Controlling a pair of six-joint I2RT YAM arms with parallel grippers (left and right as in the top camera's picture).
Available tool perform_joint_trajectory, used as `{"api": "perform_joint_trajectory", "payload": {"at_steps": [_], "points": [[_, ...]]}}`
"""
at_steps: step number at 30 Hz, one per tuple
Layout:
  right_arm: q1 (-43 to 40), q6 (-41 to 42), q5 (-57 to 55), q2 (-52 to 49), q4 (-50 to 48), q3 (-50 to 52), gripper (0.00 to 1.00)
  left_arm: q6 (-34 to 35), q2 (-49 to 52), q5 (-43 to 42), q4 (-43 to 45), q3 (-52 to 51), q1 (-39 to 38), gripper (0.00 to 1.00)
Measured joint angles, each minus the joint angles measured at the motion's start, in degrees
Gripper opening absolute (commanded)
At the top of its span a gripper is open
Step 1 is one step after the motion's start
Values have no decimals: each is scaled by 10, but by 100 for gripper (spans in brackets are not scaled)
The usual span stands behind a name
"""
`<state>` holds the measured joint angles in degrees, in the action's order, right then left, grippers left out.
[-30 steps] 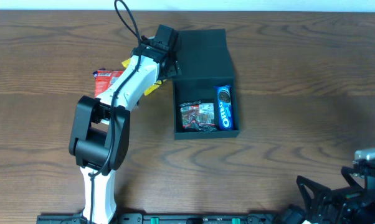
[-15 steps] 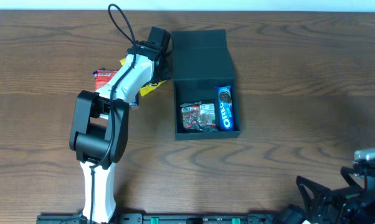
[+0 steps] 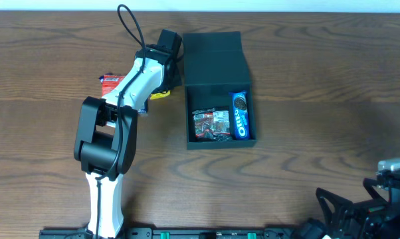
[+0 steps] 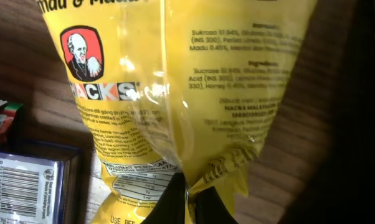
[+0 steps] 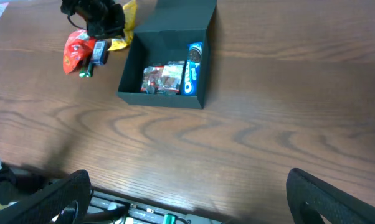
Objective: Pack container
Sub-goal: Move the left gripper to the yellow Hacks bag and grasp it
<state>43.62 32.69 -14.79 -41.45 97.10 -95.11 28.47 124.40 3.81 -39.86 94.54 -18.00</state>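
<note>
Status: container (image 3: 210, 97) sits mid-desk (image 3: 306, 79), lid flap (image 3: 214, 56) open and tipped back to the far side. Inside, a blue Oreo pack (image 3: 240, 115) lies along the right wall. A clear packet of red-and-white sweets (image 3: 210, 124) sits just beside it, against the near wall. The rest of the floor is bare. My left tool (image 4: 187, 200) is just beside the left edge of the lid flap, outside the box. Its fingers are pinched down on the bottom seam of a yellow snack packet (image 4: 169, 93), which fills most of the left wrist view. I can see a portrait logo and blocks of print on it, but most of the text is too small for me to read. From overhead only a sliver of yellow shows under the arm, so I can't tell whether the packet is off the desk or resting on it. A red snack packet (image 3: 111, 82) lies on the desk left of the arm, partly under it. The left wrist view also shows a blue-edged pack (image 4: 25, 185) with a barcode at lower left, next to the red one. My right tool (image 5: 187, 202) is at the near right corner of the desk, well apart from the container, fingers spread wide, nothing between them.
</note>
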Motion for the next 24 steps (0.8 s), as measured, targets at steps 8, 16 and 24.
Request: {"api": "perform_joint_trajectory", "payload": {"at_steps": [8, 16, 24], "points": [[0, 0, 0, 0, 0, 0, 99, -4, 0, 29, -108, 68, 0, 6], [0, 0, -2, 0, 0, 0, 99, -5, -59, 63, -192, 153, -15, 6], [0, 0, -5, 0, 0, 0, 99, -5, -195, 106, -209, 162, -106, 6]]}}
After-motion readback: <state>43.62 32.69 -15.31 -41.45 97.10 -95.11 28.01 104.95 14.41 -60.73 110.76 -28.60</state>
